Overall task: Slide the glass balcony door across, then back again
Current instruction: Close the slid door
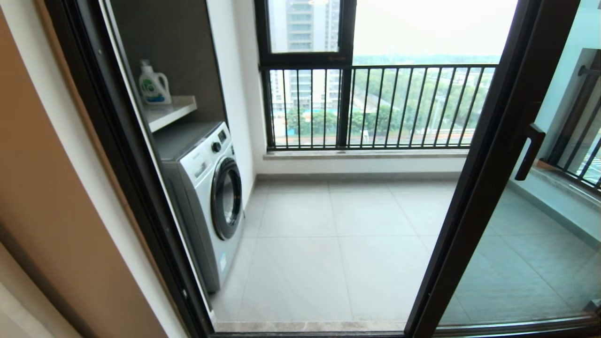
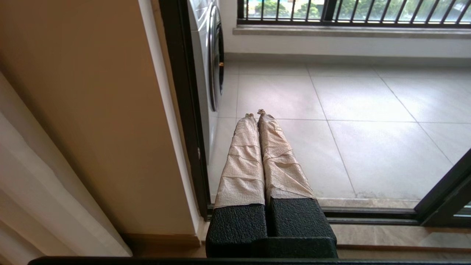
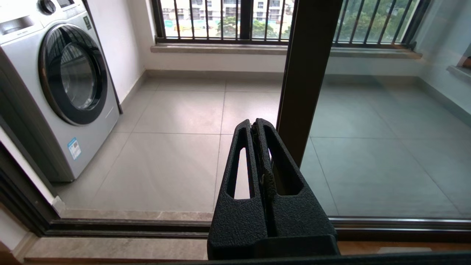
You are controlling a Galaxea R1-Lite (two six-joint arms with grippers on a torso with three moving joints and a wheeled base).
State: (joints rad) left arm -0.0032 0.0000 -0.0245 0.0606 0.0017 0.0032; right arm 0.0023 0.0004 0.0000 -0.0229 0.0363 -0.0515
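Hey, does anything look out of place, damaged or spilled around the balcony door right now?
Nothing stands out. The glass balcony door stands partly open, frame straight; both claws, left claw and right claw, are shut and touch nothing. The floor looks dry.

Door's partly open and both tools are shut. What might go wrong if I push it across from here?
1. The right tool is shut beside the dark brown frame of the glass balcony door, gripping nothing; a push may slip off.
2. The dark bar handle sits on the frame's room side, awkward to reach.
3. The tape-wrapped left tool points into the gap by the white washing machine; the closing door could trap it.
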